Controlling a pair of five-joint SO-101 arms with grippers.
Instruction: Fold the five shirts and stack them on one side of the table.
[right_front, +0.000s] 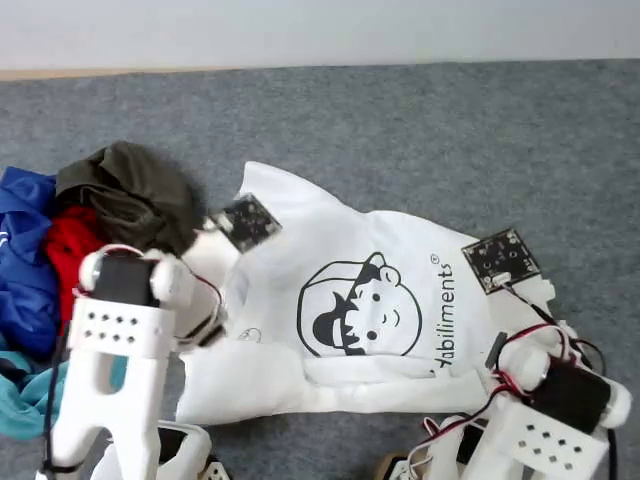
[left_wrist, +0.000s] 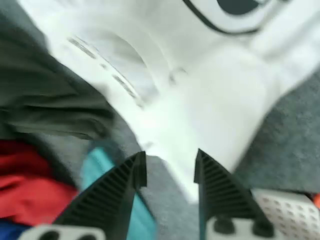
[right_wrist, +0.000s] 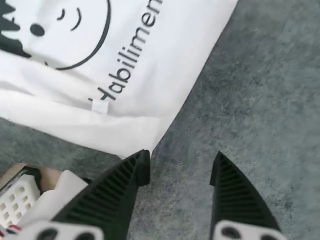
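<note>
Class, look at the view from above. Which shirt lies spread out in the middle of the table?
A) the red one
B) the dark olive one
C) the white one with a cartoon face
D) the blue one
C: the white shirt lies spread out with its face print up, while the red shirt, blue shirt and olive shirt are bunched together off to one side.

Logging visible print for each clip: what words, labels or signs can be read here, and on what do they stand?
white shirt: one black brand word beside the cartoon face, left unquoted; a tiny circled sign at its end.
neck label of that shirt: grey print, too blurred to read.
side tag: no print legible.
</note>
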